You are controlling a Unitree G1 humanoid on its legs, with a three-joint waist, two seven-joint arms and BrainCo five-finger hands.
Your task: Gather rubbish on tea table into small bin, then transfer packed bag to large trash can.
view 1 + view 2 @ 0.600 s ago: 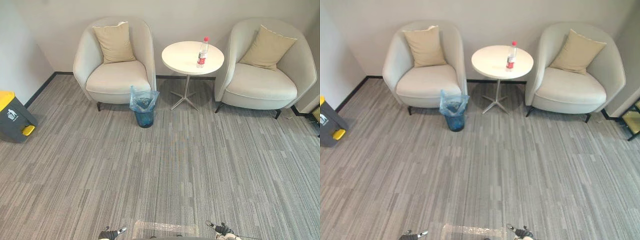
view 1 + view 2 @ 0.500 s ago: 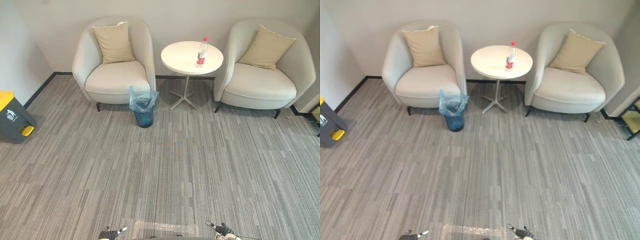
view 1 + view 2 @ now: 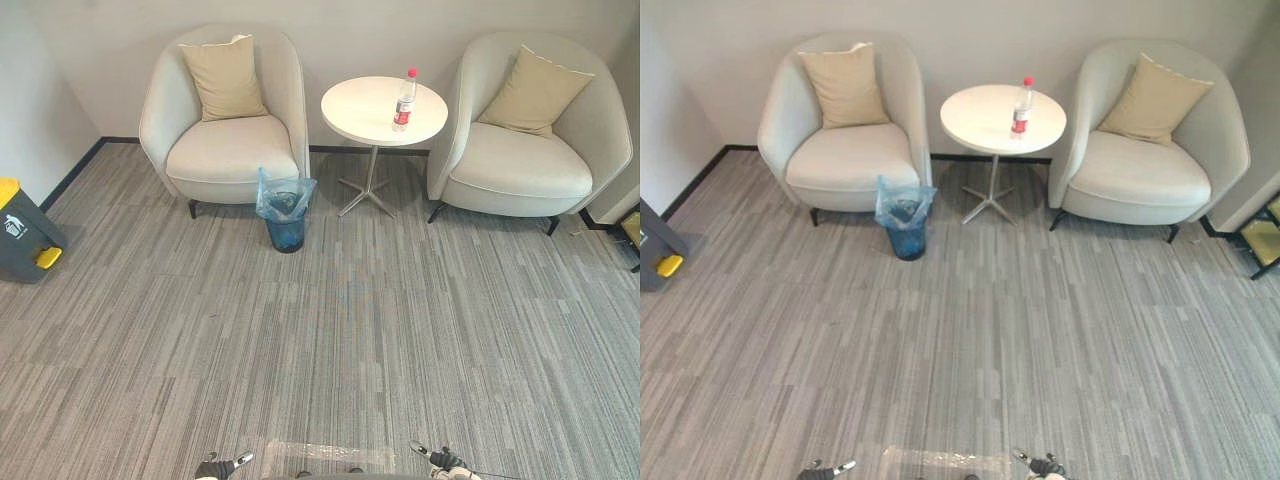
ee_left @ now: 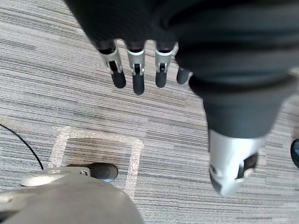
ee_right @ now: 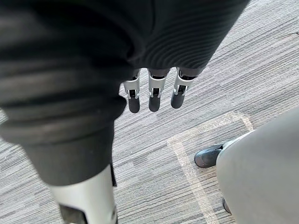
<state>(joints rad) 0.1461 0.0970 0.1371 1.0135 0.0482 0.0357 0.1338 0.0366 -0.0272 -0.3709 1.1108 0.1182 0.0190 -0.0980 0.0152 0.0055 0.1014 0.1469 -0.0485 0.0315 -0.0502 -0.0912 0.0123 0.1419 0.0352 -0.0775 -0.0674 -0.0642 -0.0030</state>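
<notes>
Standing upright on round white tea table [image 3: 362, 118], toward its right edge: plastic bottle [image 3: 404, 101], long axis running vertical, red cap pointing up. Flanking table: cream armchairs [image 3: 225, 145] (tan cushion [image 3: 218, 78] in each). Sitting just beside left armchair: blue-bagged small bin [image 3: 286, 215]. Standing far left: large trash can [image 3: 20, 235]. Hanging over open carpet [image 3: 350, 330], well apart from table: left hand [image 4: 136, 79], right hand [image 5: 153, 93], fingers dangling straight, holding nothing.

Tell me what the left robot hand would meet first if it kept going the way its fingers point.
Probably the grey carpet: the left robot hand hangs open with fingers pointing down at floor beside a taped square. Nothing lies between, though depth is hard to judge.
</notes>
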